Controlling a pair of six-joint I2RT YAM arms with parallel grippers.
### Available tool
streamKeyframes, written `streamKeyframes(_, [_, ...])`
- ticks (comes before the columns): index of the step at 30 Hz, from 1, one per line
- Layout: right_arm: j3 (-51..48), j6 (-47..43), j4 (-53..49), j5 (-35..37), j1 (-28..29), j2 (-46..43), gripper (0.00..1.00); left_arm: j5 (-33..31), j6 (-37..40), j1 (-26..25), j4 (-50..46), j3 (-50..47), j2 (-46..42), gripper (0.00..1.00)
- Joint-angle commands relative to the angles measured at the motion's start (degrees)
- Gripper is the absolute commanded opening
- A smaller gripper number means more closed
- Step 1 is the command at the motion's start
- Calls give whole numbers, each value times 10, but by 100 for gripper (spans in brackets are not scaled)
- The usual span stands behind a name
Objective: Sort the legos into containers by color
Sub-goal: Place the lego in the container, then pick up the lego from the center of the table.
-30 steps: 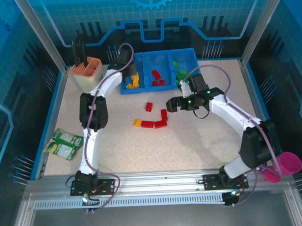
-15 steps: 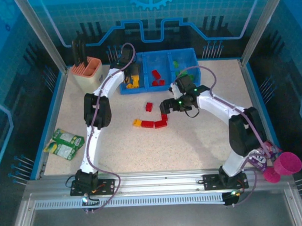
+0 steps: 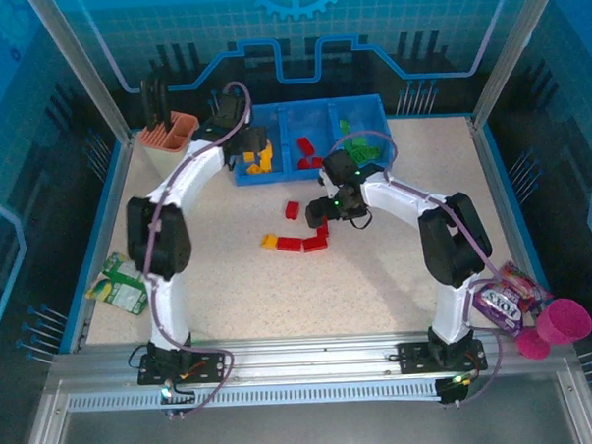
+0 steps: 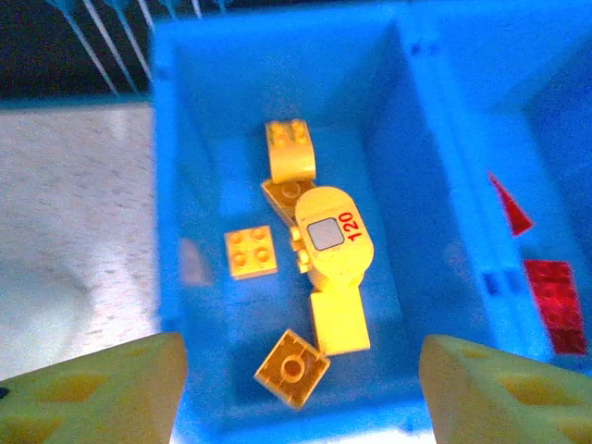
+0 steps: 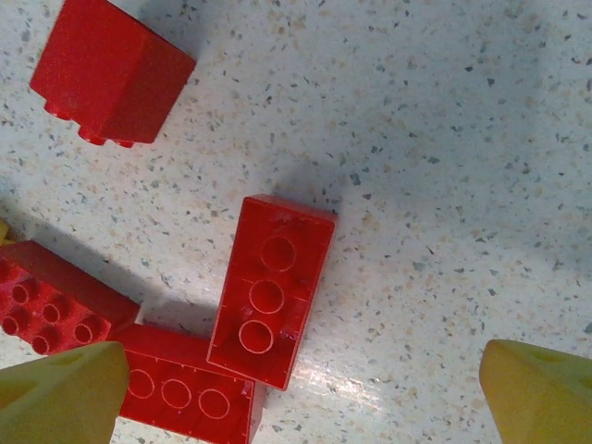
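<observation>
Speckled counter (image 3: pixel 397 277), fenced by blue walls. At 12 o'clock on it, a long blue tray (image 3: pixel 370 105) with three compartments side by side. At 10 o'clock, a cream-and-salmon utensil holder (image 3: pixel 171 139) with black handles. At 8 o'clock near the edge, a green-and-white snack packet (image 3: pixel 120 285).

Left arm (image 3: pixel 169 228) stretched toward 12 o'clock, with the left tool (image 4: pixel 296 398) above the tray's left compartment, spread wide and gripping nothing. Right arm (image 3: pixel 444 225) bent in toward the centre, with the right tool (image 5: pixel 301 388) low over the loose bricks, likewise spread wide and empty.

In the left compartment, yellow bricks (image 4: pixel 250 252) in a loose heap, among them a rounded yellow piece (image 4: pixel 335 236) marked 120. In the middle compartment, red bricks (image 3: pixel 308 151). In the right compartment, green bricks (image 3: pixel 345 127), partly hidden behind the right arm.

At the counter's centre, unsorted:
- An upturned red brick (image 5: pixel 270 291) in line with the right tool's gap, untouched by it, its near end against a second upturned red brick (image 5: pixel 185 396).
- A studded red brick (image 5: pixel 46 310) just beside those, at 9 o'clock.
- A red block (image 3: pixel 292 209) apart from the cluster, at 11 o'clock.
- A small yellow brick (image 3: pixel 268 241) at the 9 o'clock end of the row.
</observation>
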Motion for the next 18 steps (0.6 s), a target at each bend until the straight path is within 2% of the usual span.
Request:
streamKeyframes(1, [12,11,-18,16,12,5,98,-24,28,-3,25,-89,-114,70])
streamKeyframes(5, [11,16,-17,16,12,13,98,-4,-1,-5,27,-232,-227,72])
streamKeyframes(10, [10,20,-15,11,14,16,98,79,-93,-8,20,-394,-333,72])
streamKeyframes(14, [16,17,-17,8,14,22,98,113,-165,-31,34,-491,-370,72])
streamKeyframes(18, [23,14,-22,4,14,33,98,120,-206,-80,41,-530,-352,72])
